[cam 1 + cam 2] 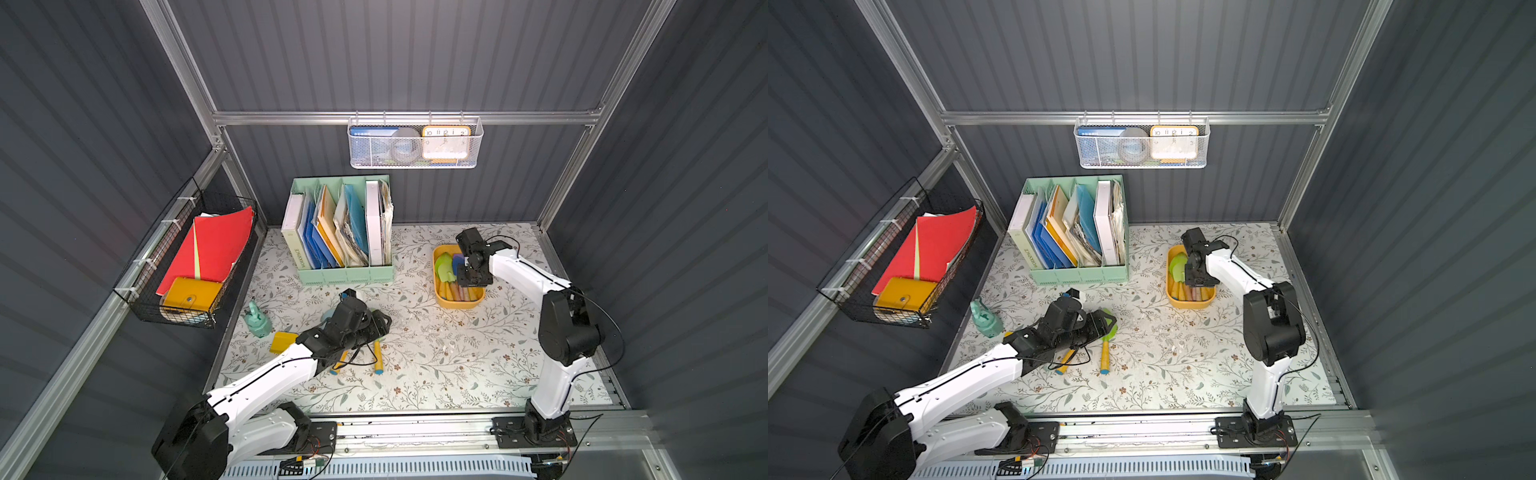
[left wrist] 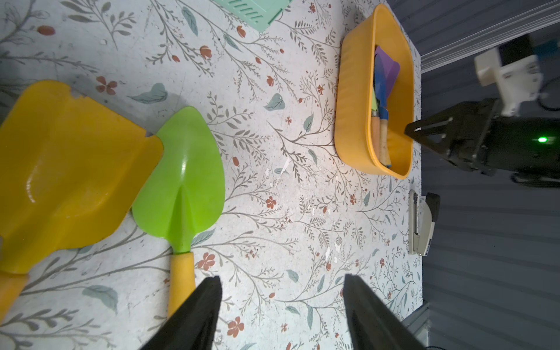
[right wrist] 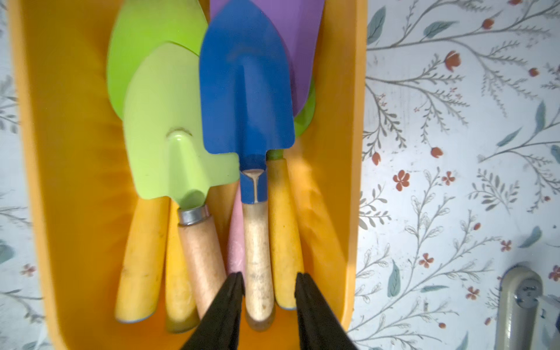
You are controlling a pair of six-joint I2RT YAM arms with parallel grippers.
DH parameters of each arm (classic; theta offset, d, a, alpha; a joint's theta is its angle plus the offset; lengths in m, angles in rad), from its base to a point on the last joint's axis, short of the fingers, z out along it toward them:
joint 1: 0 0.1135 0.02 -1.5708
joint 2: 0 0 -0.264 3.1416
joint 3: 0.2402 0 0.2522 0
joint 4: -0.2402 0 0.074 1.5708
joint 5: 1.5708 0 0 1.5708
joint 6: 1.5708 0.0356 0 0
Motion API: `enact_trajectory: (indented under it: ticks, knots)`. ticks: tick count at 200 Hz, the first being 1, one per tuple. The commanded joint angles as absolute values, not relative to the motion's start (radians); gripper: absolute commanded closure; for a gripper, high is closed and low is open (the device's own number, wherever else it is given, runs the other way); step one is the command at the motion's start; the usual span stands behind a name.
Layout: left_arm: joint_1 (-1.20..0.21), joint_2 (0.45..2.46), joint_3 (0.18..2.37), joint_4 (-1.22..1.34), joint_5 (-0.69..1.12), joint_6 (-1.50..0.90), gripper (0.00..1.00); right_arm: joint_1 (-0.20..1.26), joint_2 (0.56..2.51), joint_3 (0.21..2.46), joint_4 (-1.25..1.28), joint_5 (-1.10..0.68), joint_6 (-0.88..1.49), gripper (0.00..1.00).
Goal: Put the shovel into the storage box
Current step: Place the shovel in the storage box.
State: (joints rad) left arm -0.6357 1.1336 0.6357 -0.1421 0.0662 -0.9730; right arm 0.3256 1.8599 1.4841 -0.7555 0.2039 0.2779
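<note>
Right wrist, blue shovel (image 3: 247, 91), mustard storage box (image 3: 60, 151)

We see a staged office corner inside a test booth: grey ribbed walls (image 1: 415, 54) on an aluminium frame (image 1: 399, 117), a file holder (image 1: 349, 275) full of folders (image 1: 328, 232) at the table's (image 1: 436, 365) back edge, a clock (image 1: 446, 143) in a hanging basket (image 1: 374, 160).

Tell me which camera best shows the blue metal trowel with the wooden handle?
The right wrist view: the blue metal trowel lies close up, blade and handle plain, in the mustard-yellow plastic storage box. The left wrist view shows the trowel small and far, inside the box. In a top view only a blue sliver shows.
</note>
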Motion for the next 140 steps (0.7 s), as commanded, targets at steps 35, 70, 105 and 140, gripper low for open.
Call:
enact_trajectory:
  ticks: [35,70,105,140]
  knots:
    - [-0.633,1.157,0.679,-0.220,0.030,-0.983,0.31,0.355,1.737,1.424,-0.752,0.126,0.322,0.63]
    - [-0.634,1.162,0.694,-0.258,0.010,-0.987,0.31,0.374,1.654,1.375,-0.734,0.095,0.338,0.61]
    - [-0.633,1.174,0.713,-0.306,-0.014,-0.984,0.31,0.390,1.562,1.304,-0.702,0.042,0.363,0.59]
    - [-0.633,1.155,0.704,-0.345,-0.049,-0.991,0.31,0.419,1.488,1.224,-0.685,0.006,0.372,0.58]
